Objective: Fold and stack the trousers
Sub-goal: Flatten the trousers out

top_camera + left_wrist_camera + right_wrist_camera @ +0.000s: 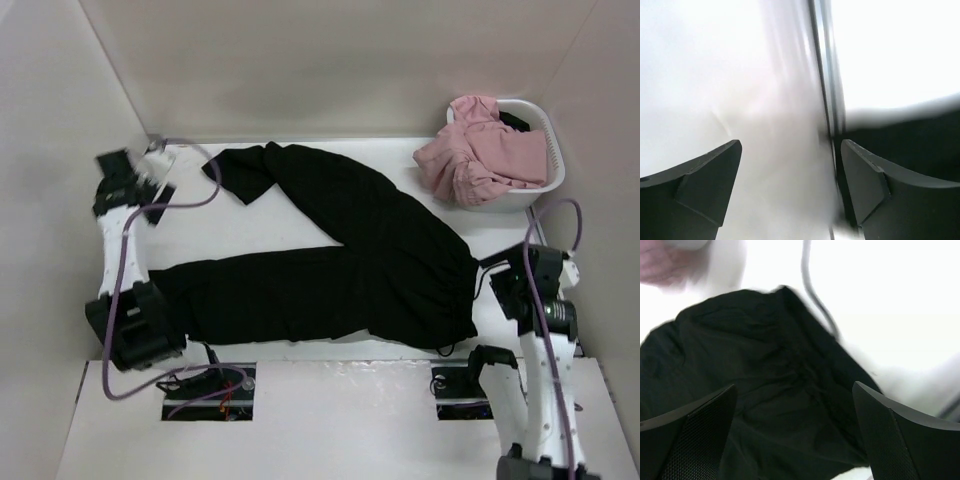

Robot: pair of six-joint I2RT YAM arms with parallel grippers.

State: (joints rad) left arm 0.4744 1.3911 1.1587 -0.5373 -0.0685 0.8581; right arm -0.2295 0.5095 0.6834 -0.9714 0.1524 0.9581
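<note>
The black trousers (380,260) lie spread in a V on the tabletop (250,225), waist to the right, one leg running left and the other to the far left. The left arm reaches up along the left edge. The left gripper (791,144) is wide apart and holds nothing. The right arm bends over the waistband, and the right gripper (795,386) gapes above the cloth, also holding nothing. A white basket (545,185) with a pink garment (480,155) sits far right.

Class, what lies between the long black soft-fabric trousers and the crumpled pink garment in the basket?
Only bare white tabletop, seen in the top view; trousers and pink garment lie apart.
</note>
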